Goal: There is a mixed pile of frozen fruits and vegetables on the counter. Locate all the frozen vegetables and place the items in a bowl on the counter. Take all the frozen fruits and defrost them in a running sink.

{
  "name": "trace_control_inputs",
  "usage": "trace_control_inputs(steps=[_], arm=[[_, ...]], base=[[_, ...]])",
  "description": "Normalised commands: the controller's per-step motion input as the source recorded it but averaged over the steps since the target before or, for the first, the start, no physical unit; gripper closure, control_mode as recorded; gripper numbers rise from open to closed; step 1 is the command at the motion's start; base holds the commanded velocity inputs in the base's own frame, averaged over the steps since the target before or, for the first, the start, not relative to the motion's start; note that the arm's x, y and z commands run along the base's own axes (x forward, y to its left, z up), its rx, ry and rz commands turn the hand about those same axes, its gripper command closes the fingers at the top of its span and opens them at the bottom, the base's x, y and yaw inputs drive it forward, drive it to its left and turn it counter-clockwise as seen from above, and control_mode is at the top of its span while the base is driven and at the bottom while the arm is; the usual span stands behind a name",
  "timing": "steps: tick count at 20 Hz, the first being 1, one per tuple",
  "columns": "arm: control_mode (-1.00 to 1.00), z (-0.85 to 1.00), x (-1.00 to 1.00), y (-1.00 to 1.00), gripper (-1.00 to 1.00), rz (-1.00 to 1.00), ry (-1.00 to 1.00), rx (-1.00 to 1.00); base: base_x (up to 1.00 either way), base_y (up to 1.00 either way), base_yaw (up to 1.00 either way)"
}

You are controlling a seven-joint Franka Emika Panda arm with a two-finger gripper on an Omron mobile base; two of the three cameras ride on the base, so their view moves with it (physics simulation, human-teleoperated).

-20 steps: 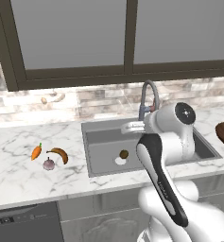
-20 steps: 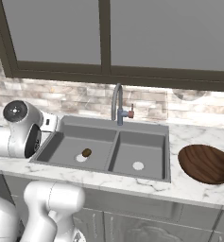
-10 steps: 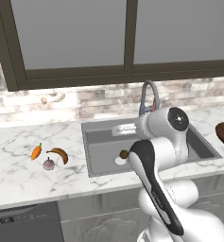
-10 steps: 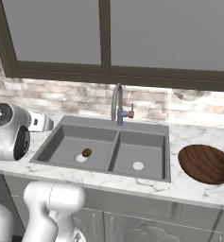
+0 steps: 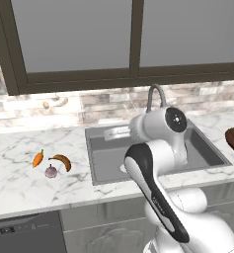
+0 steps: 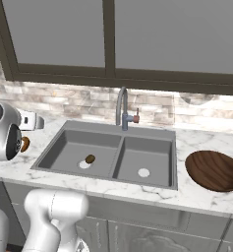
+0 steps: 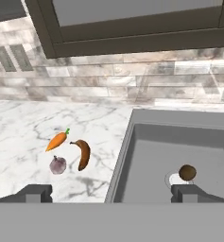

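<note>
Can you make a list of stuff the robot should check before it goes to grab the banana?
1. Fingers open and empty: ok, they stand wide apart with nothing between them.
2. Banana free to grab: ok, it lies on the counter, close to the carrot and the bulb but apart from both.
3. Kiwi already in the sink: ok, it sits by the left basin's drain.
4. Tap running: no, no water shows.
5. Bowl ready for the vegetables: ok, it sits on the counter right of the sink and looks empty.
</note>
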Motion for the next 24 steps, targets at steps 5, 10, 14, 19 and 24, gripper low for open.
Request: trace_control_inputs(steps=[5, 10, 14, 19, 24], arm=[[-1.0, 0.0, -0.01, 0.24, -1.0, 0.07, 0.01, 0.0], [-1.0, -0.01, -0.08, 0.12, -1.0, 0.06, 0.0, 0.0], [-1.0, -0.17, 0.0, 0.08, -1.0, 0.02, 0.0, 0.07], [-1.0, -0.31, 0.0, 0.06, -1.0, 0.0, 0.01, 0.01], [-1.0, -0.15, 0.0, 0.16, -1.0, 0.0, 0.08, -0.01]], base=[[0.0, 0.0, 0.0], [0.0, 0.0, 0.0], [0.0, 0.0, 0.0], [0.0, 0.0, 0.0], [0.0, 0.0, 0.0]])
